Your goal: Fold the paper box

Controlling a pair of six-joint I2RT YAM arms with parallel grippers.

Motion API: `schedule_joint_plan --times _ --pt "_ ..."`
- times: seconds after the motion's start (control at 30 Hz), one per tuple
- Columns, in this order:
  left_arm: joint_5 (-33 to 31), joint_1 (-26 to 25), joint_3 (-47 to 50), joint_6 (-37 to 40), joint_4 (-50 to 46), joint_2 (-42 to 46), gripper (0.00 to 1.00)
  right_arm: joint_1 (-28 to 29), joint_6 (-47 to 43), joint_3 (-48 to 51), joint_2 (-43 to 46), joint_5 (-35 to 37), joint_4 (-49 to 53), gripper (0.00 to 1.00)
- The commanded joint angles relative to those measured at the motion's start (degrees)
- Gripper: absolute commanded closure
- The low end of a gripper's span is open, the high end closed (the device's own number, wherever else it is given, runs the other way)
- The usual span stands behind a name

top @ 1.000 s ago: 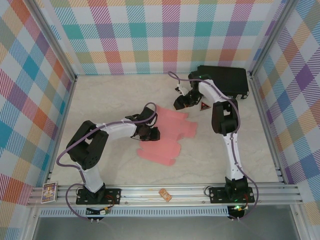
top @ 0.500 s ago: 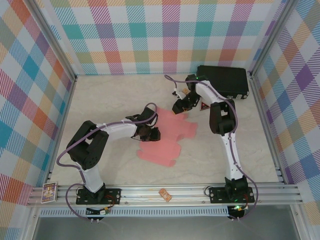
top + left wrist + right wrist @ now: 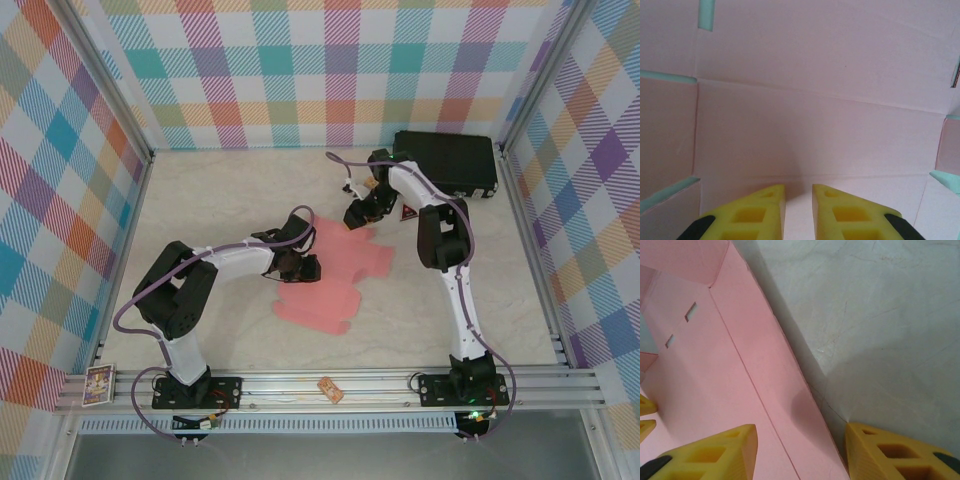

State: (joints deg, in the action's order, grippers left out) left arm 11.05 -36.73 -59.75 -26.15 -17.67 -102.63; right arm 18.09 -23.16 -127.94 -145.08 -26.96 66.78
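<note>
The paper box (image 3: 335, 270) looks thin, light, bendy; grab its edge; left gripper (image 3: 798, 210) nearly shut on it, empty; right gripper (image 3: 800, 450) wide.

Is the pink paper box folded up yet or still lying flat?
Mostly flat: the paper box lies spread on the table, jagged flaps out, creases showing; one edge near the right arm stands raised.

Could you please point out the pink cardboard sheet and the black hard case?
Salmon-pink flat cardboard sheet (image 3: 322, 306), top external view: near lobe's bare surface.
Black hard case (image 3: 455, 158), top external view: middle of its lid.
</note>
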Motion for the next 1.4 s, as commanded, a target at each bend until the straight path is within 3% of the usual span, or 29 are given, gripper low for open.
schedule_joint_plan --times 0.0,0.27,0.6,0.8,1.1,1.37 --pt "0.3 -0.6 0.3 0.1 -0.5 -0.7 0.79 0.6 -1.2 0.1 0.2 1.2 -0.5 0.51" --pt "-0.3 -0.6 0.4 -0.1 -0.1 -1.3 0.78 0.8 -4.9 0.8 2.0 -3.0 0.9 0.70" --pt "-1.1 -0.6 0.6 -0.5 0.5 -2.4 0.78 1.2 -9.6 0.0 4.0 -8.7 5.1 0.72" --pt "-1.5 -0.6 0.7 -0.5 0.5 -2.8 0.78 1.4 -9.6 0.4 4.9 -5.7 4.4 0.72" --pt "-1.2 -0.6 1.0 -0.6 0.7 -2.8 0.78 2.4 -8.9 6.8 9.5 -0.2 -5.5 0.73" --pt "-0.9 -0.6 1.8 -0.7 1.2 -2.8 0.78 3.6 -10.6 13.4 13.0 2.7 -13.2 0.83"
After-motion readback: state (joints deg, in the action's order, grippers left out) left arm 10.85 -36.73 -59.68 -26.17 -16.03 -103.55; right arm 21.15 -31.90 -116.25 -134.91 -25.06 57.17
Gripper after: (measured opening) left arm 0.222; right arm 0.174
